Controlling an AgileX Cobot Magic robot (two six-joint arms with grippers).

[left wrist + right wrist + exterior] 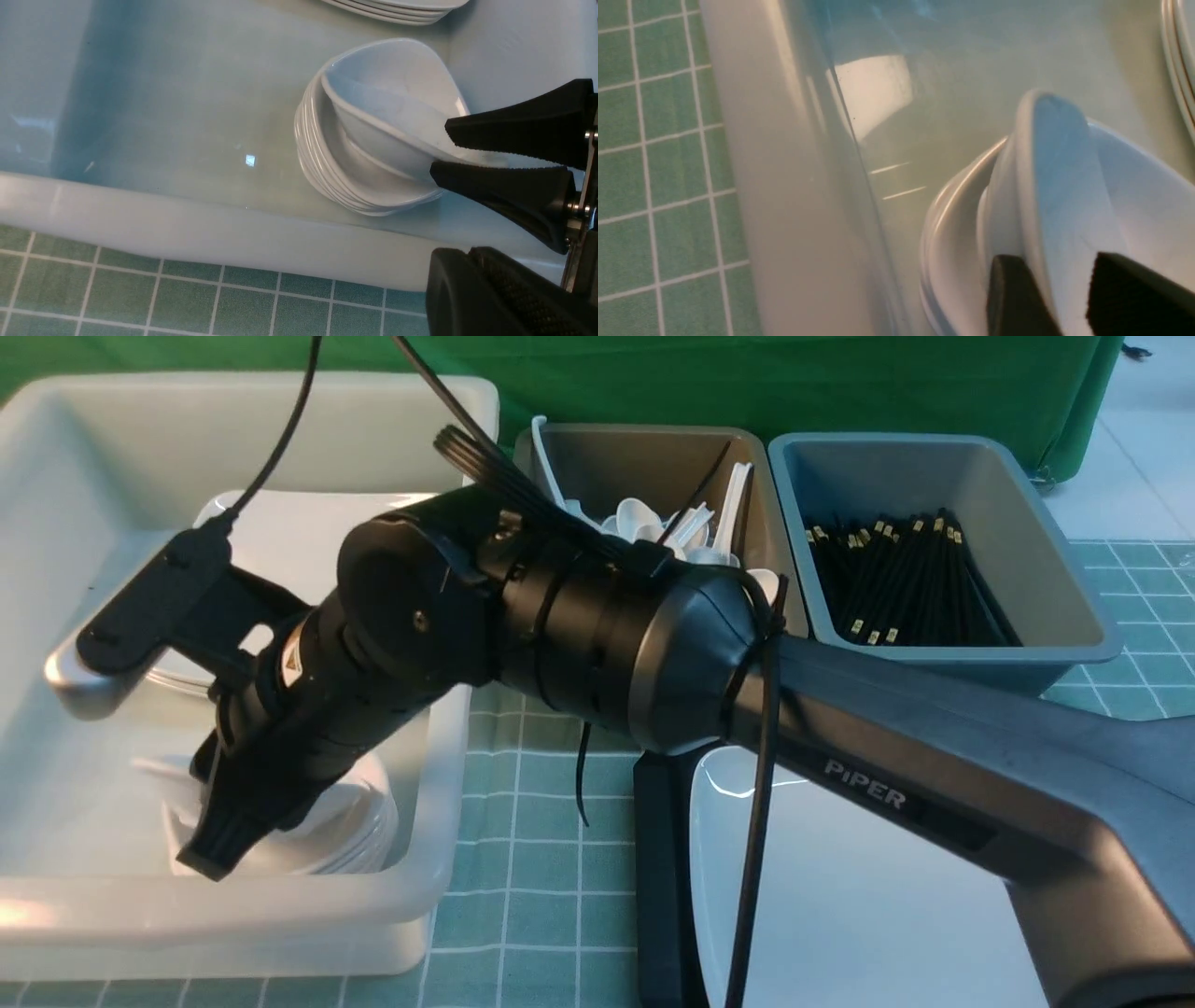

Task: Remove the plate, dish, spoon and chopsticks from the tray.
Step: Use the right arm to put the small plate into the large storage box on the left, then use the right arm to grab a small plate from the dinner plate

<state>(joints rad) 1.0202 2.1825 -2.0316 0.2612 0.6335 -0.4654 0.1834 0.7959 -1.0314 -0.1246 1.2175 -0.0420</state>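
From here the scene looks evenly and fairly brightly lit, with the green curtain [653, 378] darker behind. A warm glare sits on the near left rim of the white bin [308, 905], and a curved highlight runs along the plate's [868, 887] edge; the arm [579, 635] has a soft sheen along its dark shell. The left wrist view is cooler and mostly crisp, with a small square reflection on the bin floor and a bluish shadow inside one wall. The right wrist view is softer: the black fingertips [1017, 298] up close are blurred, and a broad pale reflection lies beside the dishes [962, 261].
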